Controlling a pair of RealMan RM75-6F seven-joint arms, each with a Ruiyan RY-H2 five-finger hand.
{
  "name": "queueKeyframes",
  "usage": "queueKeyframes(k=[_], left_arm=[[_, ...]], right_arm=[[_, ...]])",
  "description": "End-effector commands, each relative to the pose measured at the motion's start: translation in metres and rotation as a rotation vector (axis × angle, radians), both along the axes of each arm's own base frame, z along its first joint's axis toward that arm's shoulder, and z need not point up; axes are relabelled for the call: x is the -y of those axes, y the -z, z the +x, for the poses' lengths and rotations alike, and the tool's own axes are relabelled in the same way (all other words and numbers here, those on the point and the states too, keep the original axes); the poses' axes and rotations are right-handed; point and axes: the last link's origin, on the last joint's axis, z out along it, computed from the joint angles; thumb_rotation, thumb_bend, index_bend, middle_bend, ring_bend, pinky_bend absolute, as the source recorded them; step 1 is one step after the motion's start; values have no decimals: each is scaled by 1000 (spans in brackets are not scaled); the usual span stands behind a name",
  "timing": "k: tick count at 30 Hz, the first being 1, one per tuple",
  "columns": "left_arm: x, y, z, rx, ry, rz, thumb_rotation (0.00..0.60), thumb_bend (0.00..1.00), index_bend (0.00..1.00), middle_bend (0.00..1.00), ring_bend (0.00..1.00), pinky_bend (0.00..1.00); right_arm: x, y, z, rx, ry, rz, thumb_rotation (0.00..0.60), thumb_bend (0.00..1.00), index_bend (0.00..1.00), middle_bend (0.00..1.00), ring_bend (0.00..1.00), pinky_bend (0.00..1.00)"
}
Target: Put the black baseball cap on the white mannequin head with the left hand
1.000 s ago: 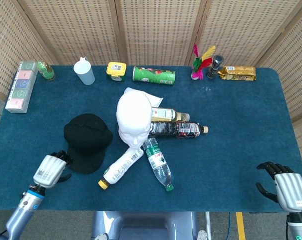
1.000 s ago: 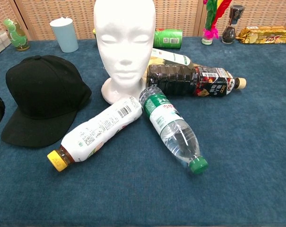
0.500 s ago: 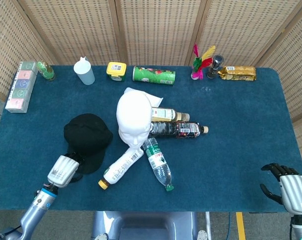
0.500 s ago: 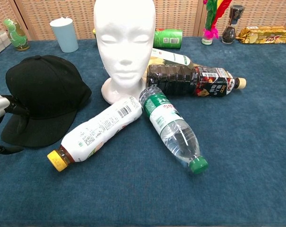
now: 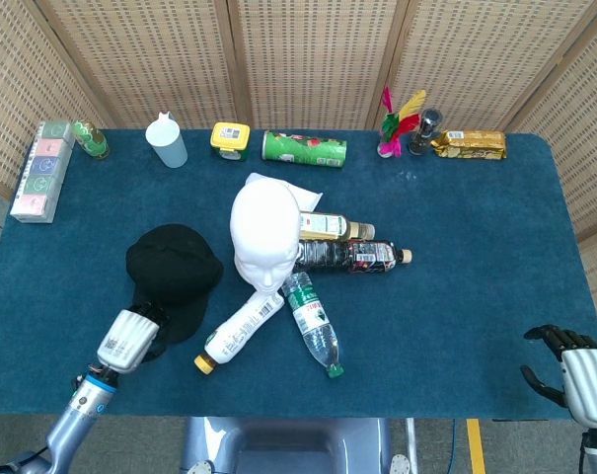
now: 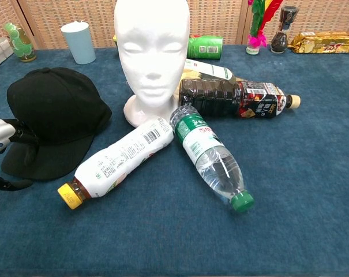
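The black baseball cap (image 5: 173, 275) lies flat on the blue counter (image 5: 456, 257), just left of the white mannequin head (image 5: 264, 235), crown toward the far side and brim toward the near edge; in the chest view the cap (image 6: 53, 118) sits low beside the upright head (image 6: 152, 55), which faces the camera; the left robot hand (image 5: 128, 339) is at the near-left edge of the brim, its dark fingers (image 6: 21, 137) reaching onto the brim's edge in the chest view, though whether they actually clamp the fabric I cannot tell, since the white back of the hand covers them from above; the right robot hand (image 5: 574, 373) hovers above the near-right corner of the counter, well apart from everything, fingers apart and curved with nothing in them; a white-labelled bottle with a yellow cap (image 6: 119, 161) lies tilted at the base of the head, its cap end pointing toward the near edge; a clear bottle with a green cap (image 6: 210, 158) lies beside it, the two bottoms nearly touching before the head's base; a dark bottle (image 6: 237, 98) lies behind them to the right; along the far edge stand a pale cup (image 5: 166, 141), a green can on its side (image 5: 304, 148) and a feathered shuttlecock (image 5: 396, 123).
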Motion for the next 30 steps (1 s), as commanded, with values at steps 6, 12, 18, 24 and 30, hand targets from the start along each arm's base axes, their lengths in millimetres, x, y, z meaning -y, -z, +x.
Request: queueKeyframes(k=[6,12,18,24,30], left_arm=[[-1,5,-2,-25,20,22,600,132,599,529,355,559],[-3,7,-3,-24,19,38,600,131,599,529,355,559],[-7,10,-3,-29,26,55,600,131,599,529,354,559],[-15,13,-4,-33,30,77,600,132,601,529,355,559],[-23,16,-2,-4,23,85,600,222,601,529,354,565]], right_arm=[[-3,-3,-3,-2,11,-9,600,258,394,422,454,474],[-6,-5,-6,-2,20,-16,600,259,394,423,455,474],[-7,-7,-8,-4,29,-21,600,258,394,422,454,475],[-9,-9,-9,-9,38,-29,600,257,394,422,455,476],[-14,-19,-11,-20,47,-58,600,257,394,422,458,478]])
